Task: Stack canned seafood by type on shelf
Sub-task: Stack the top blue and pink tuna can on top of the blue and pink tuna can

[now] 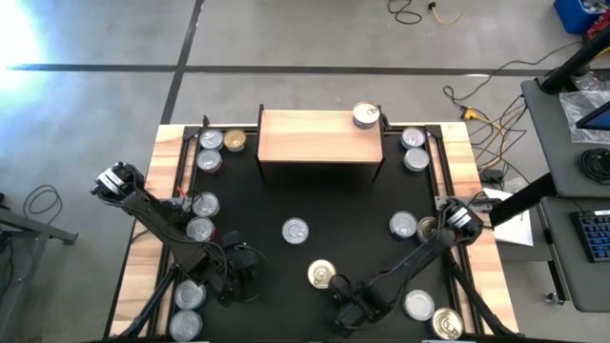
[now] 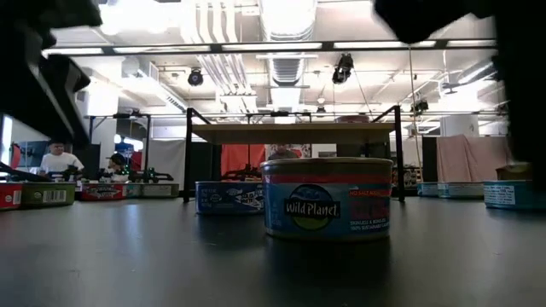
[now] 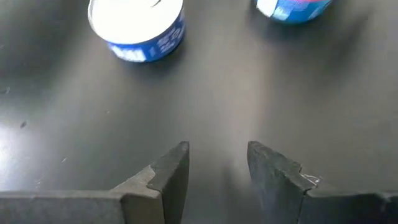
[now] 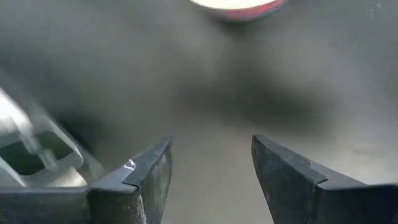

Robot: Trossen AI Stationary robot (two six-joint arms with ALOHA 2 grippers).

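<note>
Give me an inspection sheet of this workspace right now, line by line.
Surface: black mat on a wood-edged table.
Job's things: shelf with one tin on its right end; the other tins scattered over the mat.
Clutter: nothing seen.
Grippers: left gripper and right gripper low over bare mat, jaws apart, empty.
Cables: orange cable on the floor, right.
Surroundings: people at a far desk; keyboard on a side table.

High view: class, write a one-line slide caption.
Two arms over a black mat of scattered seafood tins; one tin sits on the wooden shelf.
</note>
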